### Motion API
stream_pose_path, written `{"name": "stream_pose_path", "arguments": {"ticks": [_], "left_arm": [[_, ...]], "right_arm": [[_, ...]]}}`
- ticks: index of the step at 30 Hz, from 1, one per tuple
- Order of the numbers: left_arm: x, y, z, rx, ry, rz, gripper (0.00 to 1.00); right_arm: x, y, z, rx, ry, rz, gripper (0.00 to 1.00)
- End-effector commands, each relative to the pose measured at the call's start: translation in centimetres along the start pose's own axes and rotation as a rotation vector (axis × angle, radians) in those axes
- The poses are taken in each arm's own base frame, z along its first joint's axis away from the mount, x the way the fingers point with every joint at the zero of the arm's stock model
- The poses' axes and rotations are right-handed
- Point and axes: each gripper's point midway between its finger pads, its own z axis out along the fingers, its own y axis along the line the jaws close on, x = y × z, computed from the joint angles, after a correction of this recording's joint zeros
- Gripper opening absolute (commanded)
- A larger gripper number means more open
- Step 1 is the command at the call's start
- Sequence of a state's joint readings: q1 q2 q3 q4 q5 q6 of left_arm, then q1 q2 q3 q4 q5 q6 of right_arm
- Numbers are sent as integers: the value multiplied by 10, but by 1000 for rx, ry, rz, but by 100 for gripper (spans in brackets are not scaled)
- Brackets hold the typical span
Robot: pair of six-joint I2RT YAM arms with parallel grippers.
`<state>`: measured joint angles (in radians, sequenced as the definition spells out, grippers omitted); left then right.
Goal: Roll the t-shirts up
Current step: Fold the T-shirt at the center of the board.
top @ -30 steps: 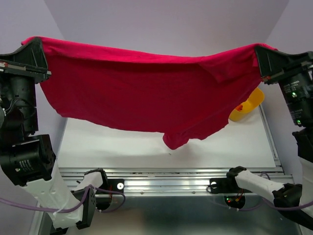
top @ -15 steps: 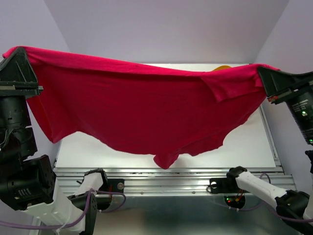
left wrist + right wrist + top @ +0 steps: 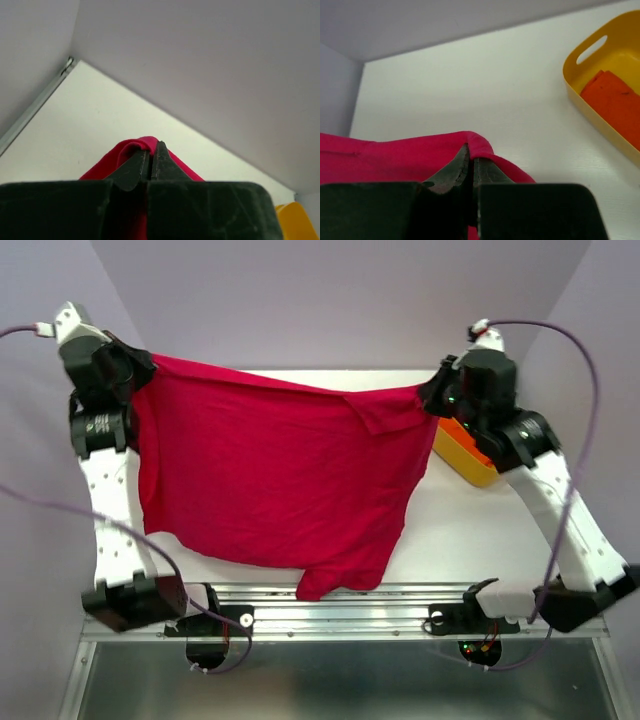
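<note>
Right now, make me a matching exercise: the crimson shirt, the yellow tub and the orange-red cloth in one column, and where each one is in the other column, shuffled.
Things:
1. crimson cloth t-shirt
2. yellow plastic tub
3. orange-red folded cloth

Places:
A. lying inside the tub
B. held up, spread between the left gripper and the right gripper, both shut on its top edge
C. standing on the white table, at its right side

Pairs: 1-B, 2-C, 3-A
</note>
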<state>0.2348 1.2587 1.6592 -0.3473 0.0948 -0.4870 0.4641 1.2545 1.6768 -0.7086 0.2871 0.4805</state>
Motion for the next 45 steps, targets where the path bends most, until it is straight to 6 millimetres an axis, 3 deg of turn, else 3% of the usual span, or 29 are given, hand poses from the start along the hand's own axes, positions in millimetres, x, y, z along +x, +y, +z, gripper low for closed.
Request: {"name": "stream_pose_path", "arguments": {"ticks": [1, 2, 4, 5, 6, 7, 8, 9, 10, 12, 13, 14, 15, 17, 23, 28, 29, 31, 33, 34, 35, 38, 39, 40, 42, 45], "left_arm": [[35, 18, 63, 0, 39, 12, 0], [60, 29, 89, -20, 90, 12, 0], [82, 39, 115, -47, 134, 18, 0], [82, 38, 128, -44, 136, 24, 0], [110, 51, 152, -73, 193, 26, 0], [103, 46, 163, -62, 177, 34, 0], [112, 48, 175, -67, 191, 36, 0], [138, 59, 197, -89, 240, 39, 0], [145, 60, 207, -86, 255, 38, 0], [159, 63, 235, -88, 279, 38, 0], [163, 60, 243, -78, 287, 40, 0], [152, 52, 251, -61, 265, 39, 0], [173, 61, 269, -70, 298, 39, 0], [180, 62, 277, -62, 305, 37, 0], [195, 68, 290, -58, 317, 30, 0], [206, 71, 290, -48, 336, 19, 0], [208, 72, 291, -49, 339, 14, 0], [212, 74, 291, -51, 349, 12, 0], [218, 77, 291, -60, 365, 19, 0], [219, 79, 290, -67, 372, 21, 0], [222, 81, 290, -71, 379, 25, 0], [229, 89, 290, -94, 402, 37, 0], [231, 91, 290, -102, 409, 44, 0], [235, 95, 290, -113, 418, 49, 0], [240, 101, 290, -131, 427, 57, 0], [247, 111, 289, -162, 441, 75, 0]], "right_arm": [[9, -15, 60, 84, -13, -59, 1], [29, -20, 89, 106, 40, -72, 1], [39, -25, 120, 96, 78, -60, 1], [41, -35, 135, 116, 87, -50, 1], [63, -47, 163, 143, 140, -57, 1], [59, -45, 176, 132, 130, -48, 1], [62, -50, 189, 139, 138, -44, 1], [80, -67, 213, 174, 180, -41, 1], [72, -65, 225, 165, 164, -34, 1], [76, -76, 247, 179, 174, -19, 1], [80, -76, 256, 173, 182, -15, 1], [98, -81, 271, 178, 218, -16, 1], [100, -84, 284, 176, 220, -13, 1], [102, -84, 293, 174, 220, -15, 1], [112, -82, 302, 151, 243, -3, 1], [112, -73, 291, 107, 252, 25, 1], [122, -72, 288, 94, 280, 35, 1], [122, -67, 280, 77, 290, 65, 1], [139, -67, 272, 69, 340, 112, 1], [136, -63, 263, 55, 341, 129, 1], [152, -69, 258, 74, 377, 156, 1], [154, -67, 240, 67, 382, 197, 1], [168, -73, 235, 81, 410, 205, 1], [162, -69, 227, 66, 399, 216, 1], [180, -70, 216, 71, 432, 234, 1], [181, -65, 204, 41, 436, 258, 1]]}}
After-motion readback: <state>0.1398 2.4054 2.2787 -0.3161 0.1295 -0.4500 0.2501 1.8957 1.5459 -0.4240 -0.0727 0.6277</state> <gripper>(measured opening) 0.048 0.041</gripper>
